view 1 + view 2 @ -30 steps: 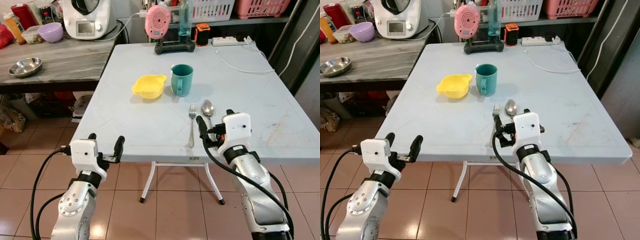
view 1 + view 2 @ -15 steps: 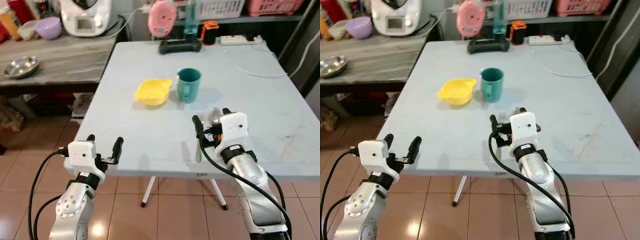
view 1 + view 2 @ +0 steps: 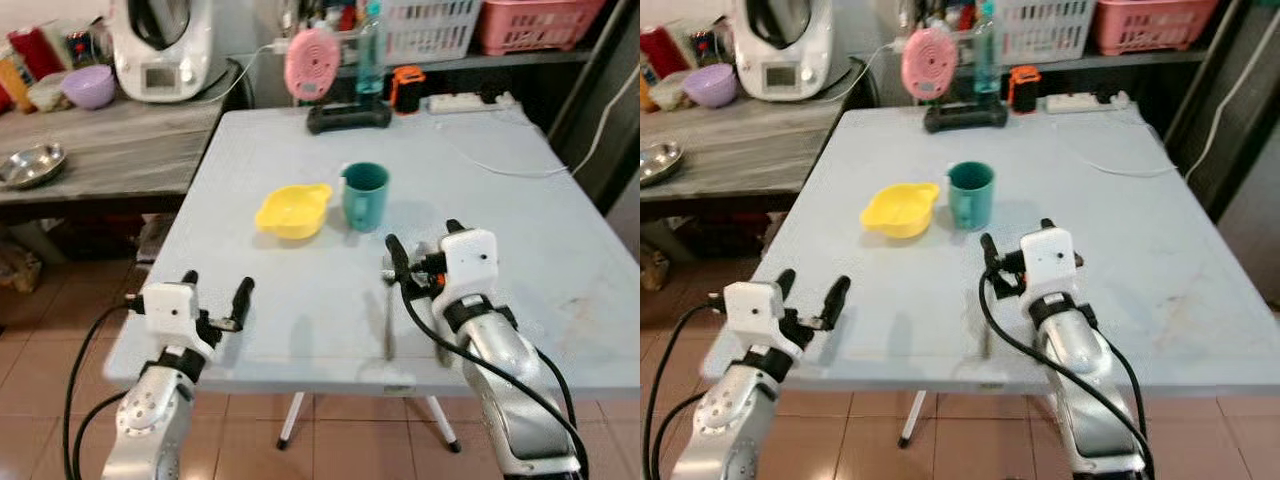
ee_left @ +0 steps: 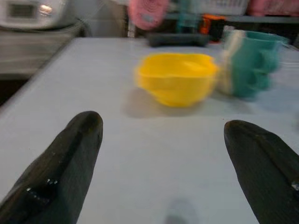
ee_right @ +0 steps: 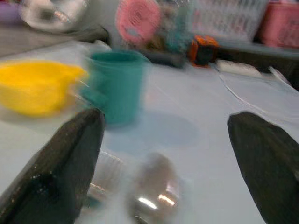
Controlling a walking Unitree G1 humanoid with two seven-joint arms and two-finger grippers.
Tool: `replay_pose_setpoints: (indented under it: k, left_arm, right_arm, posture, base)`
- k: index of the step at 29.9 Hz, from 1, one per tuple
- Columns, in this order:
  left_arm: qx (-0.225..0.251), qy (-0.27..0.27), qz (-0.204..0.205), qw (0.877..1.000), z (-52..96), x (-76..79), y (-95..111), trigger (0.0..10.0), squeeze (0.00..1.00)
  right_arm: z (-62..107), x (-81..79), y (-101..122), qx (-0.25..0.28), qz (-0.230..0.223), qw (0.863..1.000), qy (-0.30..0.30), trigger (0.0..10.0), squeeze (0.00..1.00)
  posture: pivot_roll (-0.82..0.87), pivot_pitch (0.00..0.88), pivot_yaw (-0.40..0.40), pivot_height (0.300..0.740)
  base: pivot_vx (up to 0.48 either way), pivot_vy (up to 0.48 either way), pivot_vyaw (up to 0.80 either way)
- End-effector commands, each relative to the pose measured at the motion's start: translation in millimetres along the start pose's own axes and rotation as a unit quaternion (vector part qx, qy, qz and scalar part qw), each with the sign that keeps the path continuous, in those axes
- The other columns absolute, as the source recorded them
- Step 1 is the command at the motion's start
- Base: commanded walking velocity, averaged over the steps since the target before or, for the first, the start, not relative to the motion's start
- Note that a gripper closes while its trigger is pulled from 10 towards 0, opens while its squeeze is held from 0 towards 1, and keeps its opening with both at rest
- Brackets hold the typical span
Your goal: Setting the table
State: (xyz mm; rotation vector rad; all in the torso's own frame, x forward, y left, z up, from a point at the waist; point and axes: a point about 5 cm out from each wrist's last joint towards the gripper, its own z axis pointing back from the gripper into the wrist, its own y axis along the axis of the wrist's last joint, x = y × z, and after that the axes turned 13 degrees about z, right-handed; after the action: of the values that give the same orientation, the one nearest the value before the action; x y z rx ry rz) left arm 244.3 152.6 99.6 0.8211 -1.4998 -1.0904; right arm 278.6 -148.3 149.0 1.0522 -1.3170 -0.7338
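Observation:
A yellow bowl and a teal mug stand side by side in the middle of the pale blue table. A fork lies near the front edge, pointing away from me. My right gripper hovers open just to the right of it, covering most of the spoon, which shows blurred between the fingers in the right wrist view. My left gripper is open and holds nothing over the table's front left edge. In the left wrist view it faces the bowl and the mug.
At the table's far edge stand a pink fan, an orange device and a power strip with a cable. A wooden counter on the left holds a steel bowl, a purple bowl and a white appliance.
The whole picture has shifted as the camera moved closer to the table. Both grippers now reach over its front edge. Bowl, mug and fork lie where they were.

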Motion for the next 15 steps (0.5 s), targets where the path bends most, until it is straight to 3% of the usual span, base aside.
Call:
replay_pose_setpoints:
  k: [1, 15]
  left_arm:
    - [0.004, 0.006, -0.014, 1.000, 2.0, -7.3, 5.7, 10.0, 0.00]
    - [0.000, 0.003, -0.013, 1.000, 3.3, -6.6, 4.8, 10.0, 0.00]
  right_arm:
    - [-1.7, -4.9, 6.1, 0.012, -0.007, 1.000, 0.008, 10.0, 0.00]
    - [0.8, -6.8, 5.0, 0.012, -0.005, 1.000, 0.016, 10.0, 0.00]
  posture:
    - [-0.11, 0.079, 0.086, 0.740]
    - [-0.10, 0.081, 0.087, 0.740]
  base:
    - [0.345, 0.000, 0.00]
    - [0.348, 0.000, 0.00]
